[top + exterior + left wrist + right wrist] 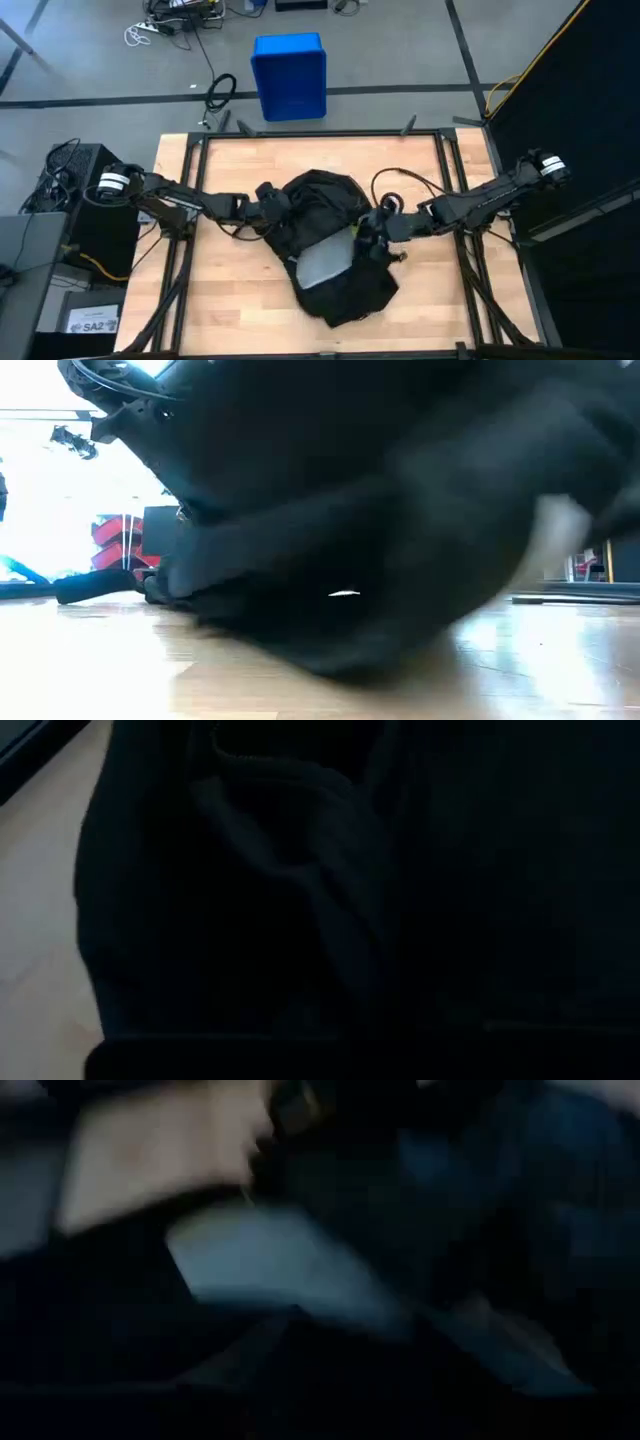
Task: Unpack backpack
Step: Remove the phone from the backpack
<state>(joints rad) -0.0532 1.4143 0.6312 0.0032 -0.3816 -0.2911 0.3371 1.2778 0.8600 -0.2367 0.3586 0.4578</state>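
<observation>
The black backpack (pixel 330 240) lies on the wooden table's middle and fills the low view (pixel 380 520). A flat grey thing (pixel 322 262) shows at its opening, partly covered by black fabric; the right wrist view shows it as a blurred pale slab (pixel 270 1265). My left gripper (pixel 275 205) is at the backpack's left side, and its wrist view shows mostly dark fabric folds (pixel 300 870). My right gripper (pixel 370 235) is at the backpack's right side, next to the grey thing. Both grippers' ends are hidden against the black fabric.
A blue bin (pixel 290 75) stands on the floor beyond the table's far edge. Bare wood (pixel 210 300) lies near the front left and front right of the backpack. A black cable loops by the right arm (pixel 395 185).
</observation>
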